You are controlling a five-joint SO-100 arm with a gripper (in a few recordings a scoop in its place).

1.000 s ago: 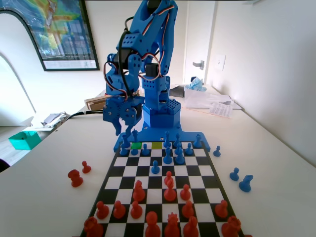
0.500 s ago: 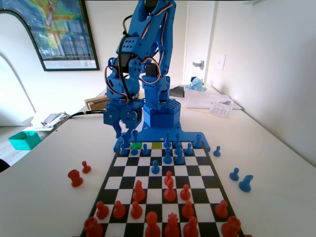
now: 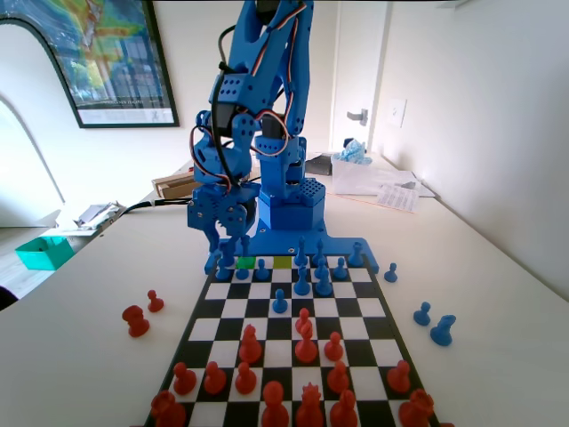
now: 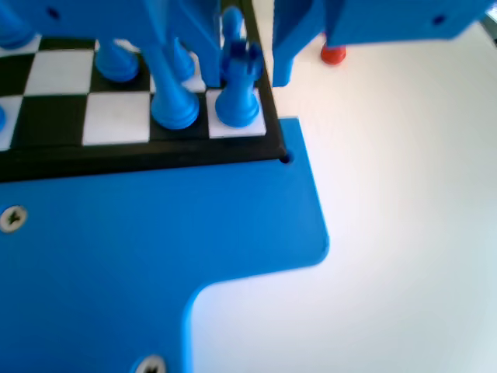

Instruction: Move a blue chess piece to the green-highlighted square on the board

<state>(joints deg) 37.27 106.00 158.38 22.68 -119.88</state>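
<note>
Directly below my gripper [image 3: 227,238] lies the far left corner of the board [image 3: 373,313] in the fixed view. Its jaws hang parted, gripping nothing. Just right of it in the fixed view sit the green squares [image 3: 246,262]. Between its jaws in the wrist view stands a blue rook [image 4: 238,85].

I record the gripper [image 3: 220,233] lower than a second ago in the fixed view, now just above the board's [image 3: 231,307] far left corner pieces. The arm's upper links have tilted further forward. No piece displaced.
</note>
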